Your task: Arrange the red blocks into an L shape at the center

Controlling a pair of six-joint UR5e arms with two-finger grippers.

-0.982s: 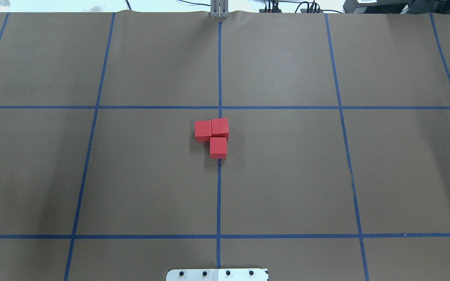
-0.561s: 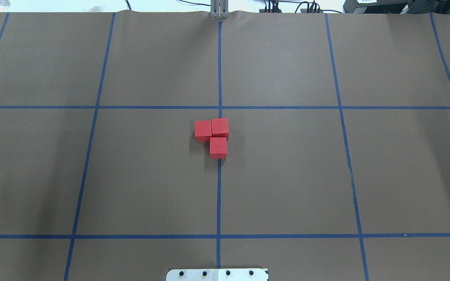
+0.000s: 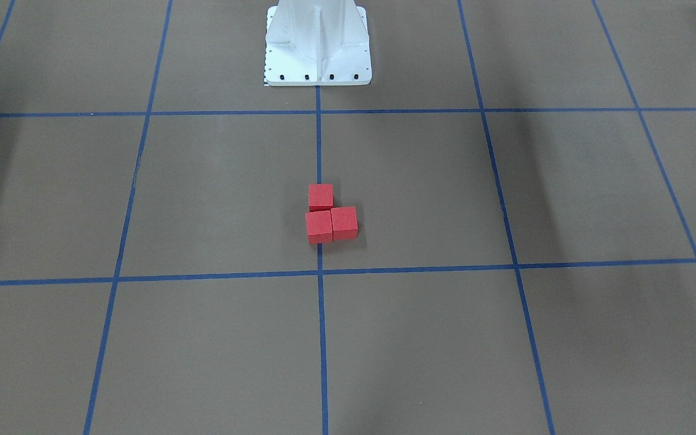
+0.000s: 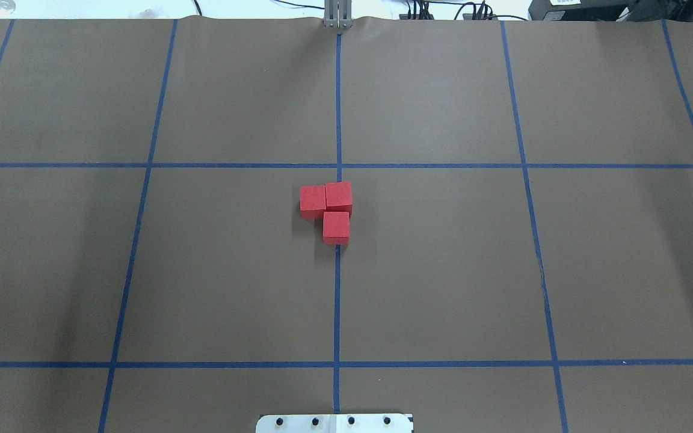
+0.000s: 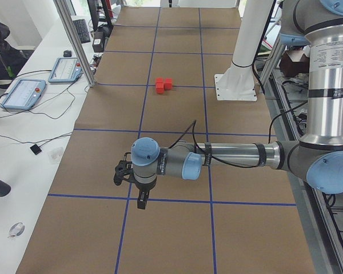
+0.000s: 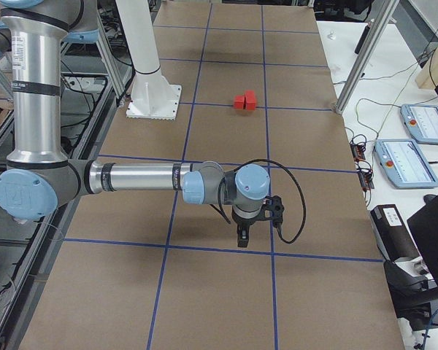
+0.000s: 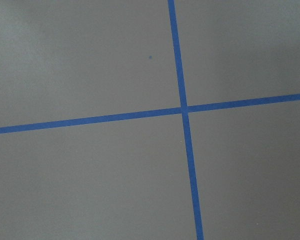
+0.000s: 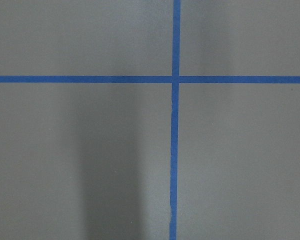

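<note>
Three red blocks lie touching in an L at the center, on the central blue tape line [image 4: 337, 282]: one [image 4: 313, 200] to the left, one [image 4: 338, 196] at the corner, one [image 4: 336, 227] nearer the robot. The front-facing view shows the same L [image 3: 319, 225]. They appear small and far off in the side views [image 5: 164, 85] [image 6: 245, 100]. My left gripper [image 5: 142, 202] hangs low over the paper far from them, seen only from the left end; I cannot tell its state. My right gripper [image 6: 241, 239] likewise shows only from the right end; I cannot tell its state. Both wrist views show only paper and tape.
Brown paper with a blue tape grid [image 4: 521, 165] covers the table. The white robot base [image 3: 318, 45] stands at the near middle edge. Tablets [image 5: 23, 93] and cables lie on the white bench beside the paper. A metal post [image 5: 74, 40] rises at the paper's far edge.
</note>
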